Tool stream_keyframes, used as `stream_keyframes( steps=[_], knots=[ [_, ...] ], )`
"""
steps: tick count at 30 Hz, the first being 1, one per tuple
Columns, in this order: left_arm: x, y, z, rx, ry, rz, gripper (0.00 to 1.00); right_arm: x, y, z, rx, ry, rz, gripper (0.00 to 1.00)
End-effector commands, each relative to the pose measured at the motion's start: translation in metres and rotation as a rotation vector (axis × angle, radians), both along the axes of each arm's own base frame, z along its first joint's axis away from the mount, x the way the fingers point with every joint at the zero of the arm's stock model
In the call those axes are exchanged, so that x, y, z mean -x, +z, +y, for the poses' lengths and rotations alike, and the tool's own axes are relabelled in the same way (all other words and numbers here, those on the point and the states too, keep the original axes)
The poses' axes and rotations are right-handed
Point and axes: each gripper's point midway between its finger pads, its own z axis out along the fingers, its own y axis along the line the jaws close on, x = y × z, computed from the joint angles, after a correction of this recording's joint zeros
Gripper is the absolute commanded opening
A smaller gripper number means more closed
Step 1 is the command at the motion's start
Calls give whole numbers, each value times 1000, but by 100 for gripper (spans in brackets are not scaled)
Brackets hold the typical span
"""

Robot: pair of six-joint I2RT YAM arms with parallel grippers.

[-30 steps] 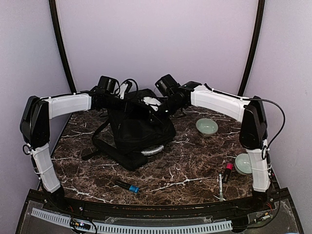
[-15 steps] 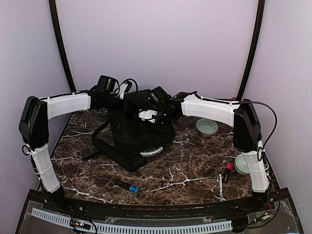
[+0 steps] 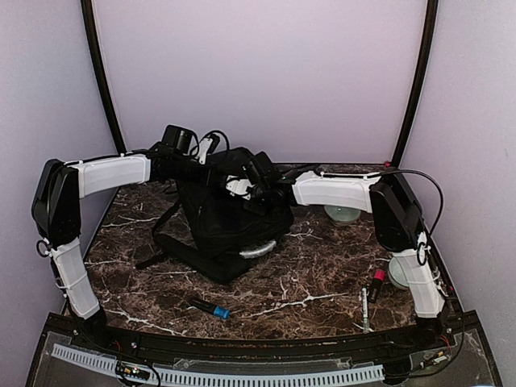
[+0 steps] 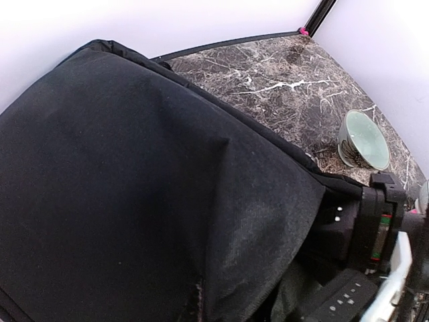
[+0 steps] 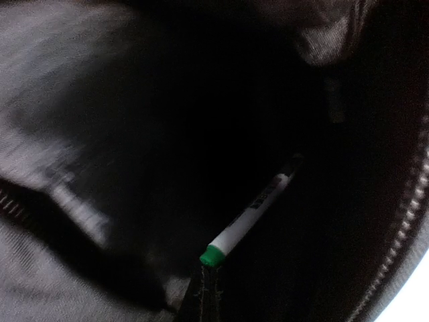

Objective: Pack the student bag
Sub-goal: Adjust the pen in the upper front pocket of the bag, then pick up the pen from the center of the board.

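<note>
The student bag (image 3: 228, 219) is stood just toward 11 o'clock of the table's (image 3: 322, 282) centre, its top fabric pinched in the closed left jaws. The right jaws are pressed shut inside it, where a green-capped marker (image 5: 251, 216) is seen.

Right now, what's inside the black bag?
A white marker with a green cap lies inside the bag, as the right wrist view shows. The rest of the inside is too dark and blurry, so anything else in there is hidden.
</note>
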Motion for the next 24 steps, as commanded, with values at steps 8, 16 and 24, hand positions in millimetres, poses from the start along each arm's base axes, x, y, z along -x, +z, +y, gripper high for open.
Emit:
stream_keyframes(
  steps=[8,16,24],
  knots=[
    [12,55,-17,112,-71,-93,1,55,83,-3,-273,113,188,11],
    [11,55,-16,102,-66,-97,1,154,96,-2,-356,356,562,25],
    [10,56,-15,97,-60,-97,2,275,56,8,-295,649,909,31]
  ],
)
